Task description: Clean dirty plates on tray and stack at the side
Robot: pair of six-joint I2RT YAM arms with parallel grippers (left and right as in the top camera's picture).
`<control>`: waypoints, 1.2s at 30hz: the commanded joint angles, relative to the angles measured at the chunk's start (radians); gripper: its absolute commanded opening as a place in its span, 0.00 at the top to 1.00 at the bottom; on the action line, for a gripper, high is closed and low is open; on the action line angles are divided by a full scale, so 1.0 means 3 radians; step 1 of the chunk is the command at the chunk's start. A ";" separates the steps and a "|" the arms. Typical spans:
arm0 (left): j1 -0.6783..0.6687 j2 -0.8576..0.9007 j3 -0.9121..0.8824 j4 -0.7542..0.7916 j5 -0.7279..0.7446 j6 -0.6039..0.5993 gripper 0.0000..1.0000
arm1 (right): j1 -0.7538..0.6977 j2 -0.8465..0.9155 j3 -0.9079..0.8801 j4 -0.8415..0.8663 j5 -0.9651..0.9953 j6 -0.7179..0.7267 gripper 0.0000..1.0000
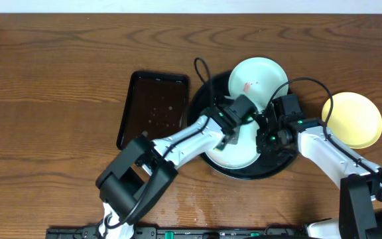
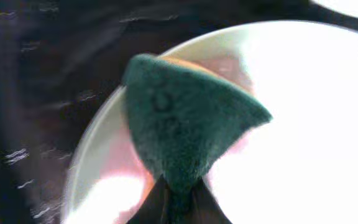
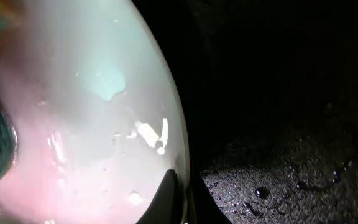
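The round black tray (image 1: 212, 99) holds two pale mint-white plates. The near plate (image 1: 241, 154) lies under both grippers; the far plate (image 1: 260, 74) has a red smear. My left gripper (image 1: 233, 133) is shut on a green sponge (image 2: 182, 118) with an orange back, pressed on the near plate (image 2: 303, 124), where a pink film shows. My right gripper (image 1: 265, 136) is shut on that plate's rim (image 3: 180, 168), one finger inside, one outside. The pale yellow plate (image 1: 353, 119) lies on the table to the right of the tray.
A smaller rectangular black tray (image 1: 153, 109) lies left of the round tray, touching it. Cables loop over the round tray's far rim. Water drops sit on the tray floor (image 3: 291, 180). The table's near edge runs along the bottom.
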 commanded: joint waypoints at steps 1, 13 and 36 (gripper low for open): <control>-0.0055 0.0145 -0.0100 0.0268 0.1413 -0.0108 0.90 | -0.0018 0.0071 -0.0070 -0.0069 0.0314 -0.0075 0.99; -0.0200 0.0145 -0.0107 0.0343 0.1813 -0.0153 0.88 | -0.0018 0.0071 -0.0070 -0.0070 0.0314 -0.0075 0.99; 0.0225 0.0050 -0.0018 -0.0877 -0.1439 -0.0075 0.93 | -0.0018 0.0071 -0.0070 -0.0092 0.0314 -0.0086 0.99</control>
